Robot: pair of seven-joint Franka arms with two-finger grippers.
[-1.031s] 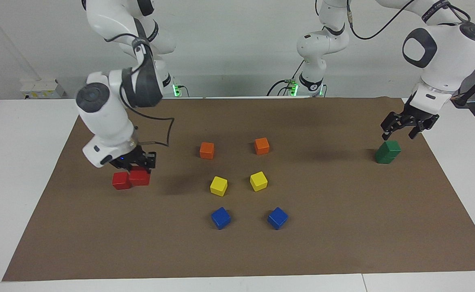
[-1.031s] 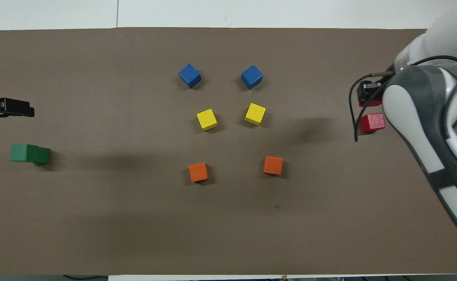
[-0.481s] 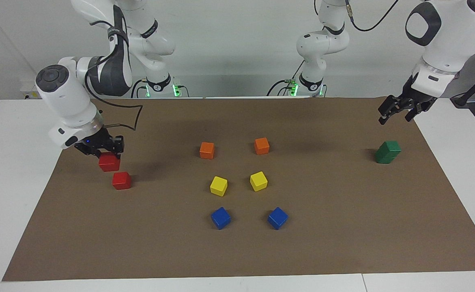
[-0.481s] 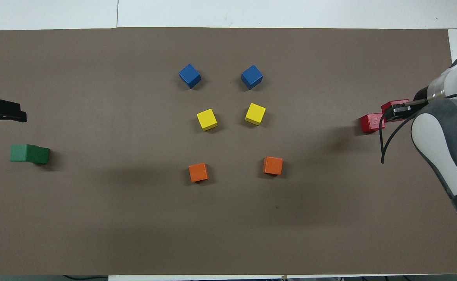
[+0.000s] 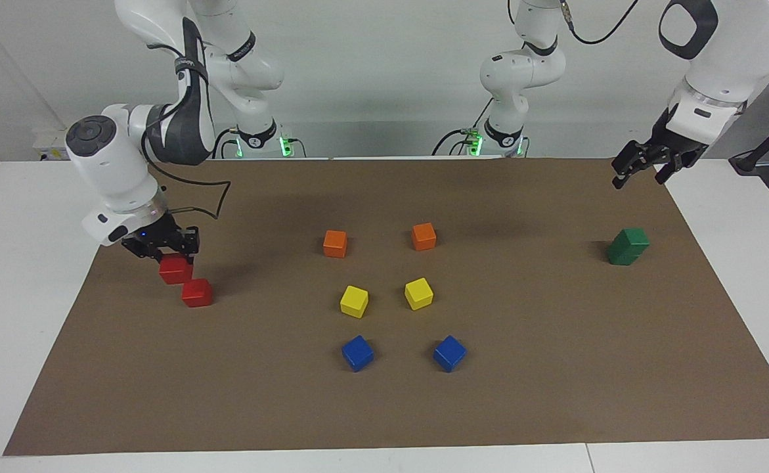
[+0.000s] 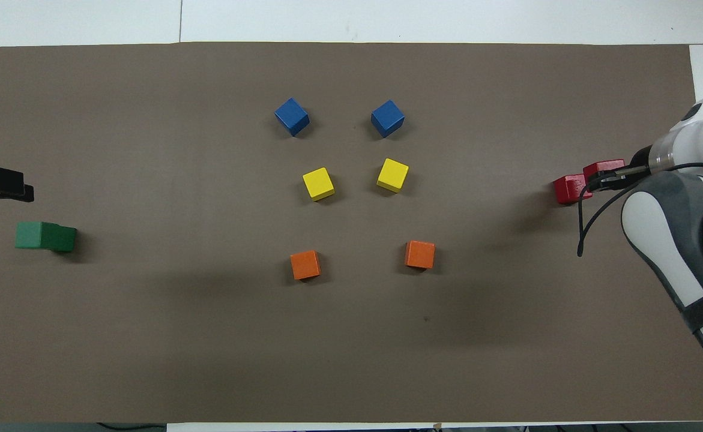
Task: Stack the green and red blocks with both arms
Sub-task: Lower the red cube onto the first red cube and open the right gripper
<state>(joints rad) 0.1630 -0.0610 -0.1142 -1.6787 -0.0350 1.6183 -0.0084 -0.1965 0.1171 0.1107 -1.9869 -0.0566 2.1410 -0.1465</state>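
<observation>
The right hand [image 5: 161, 251] pinches a red block [image 5: 175, 270] well above the brown mat [image 5: 384, 407], beside the second red block [image 5: 197, 293] near the mat's edge at the right arm's end. The green stack [image 5: 628, 246], one block on another, sits near the mat's edge at the left arm's end; the left hand [image 5: 643, 169] hangs spread over the mat nearby. Orange blocks [image 5: 335, 244], yellow blocks [image 5: 354, 301] and blue blocks [image 5: 358, 353] cluster mid-mat, with bare mat between them and both ends of the counter [image 5: 29, 295].

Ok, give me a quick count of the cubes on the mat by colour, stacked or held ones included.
Red: 2, one on the mat, one in the right gripper
Green: 2, stacked
Orange: 2
Yellow: 2
Blue: 2
Total: 10 cubes
</observation>
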